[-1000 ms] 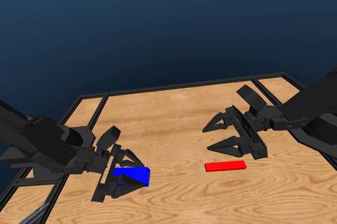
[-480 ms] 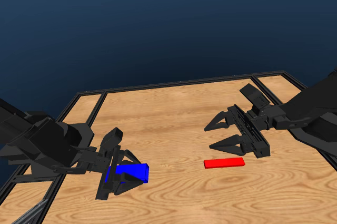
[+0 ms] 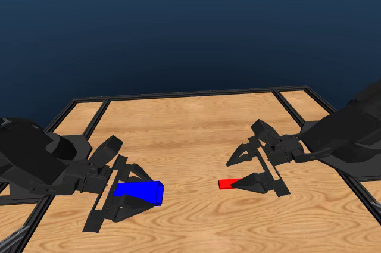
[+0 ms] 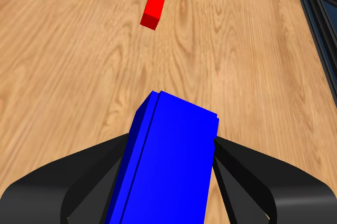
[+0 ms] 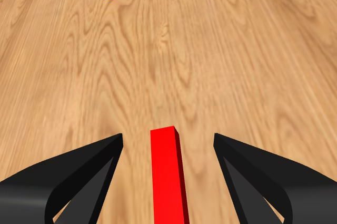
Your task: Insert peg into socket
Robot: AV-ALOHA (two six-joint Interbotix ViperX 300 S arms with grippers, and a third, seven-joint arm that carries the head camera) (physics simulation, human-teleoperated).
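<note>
— On the wooden table (image 3: 196, 122), right of middle, where exactly is the peg (image 3: 227, 184)?

— Flat on the boards, lying between the right gripper (image 3: 243, 170)'s two jaws. They stand apart on either side with wood showing in both gaps, so nothing is clamped.

— And the socket (image 3: 140, 191)?

— Well apart, toward the left. The left gripper (image 3: 132, 190) has its jaws pressed against both flanks of the blue block; its free end points toward the peg.

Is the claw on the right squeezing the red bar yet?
No: the right wrist view shows bare wood on both sides between the peg and the right claw.
</note>
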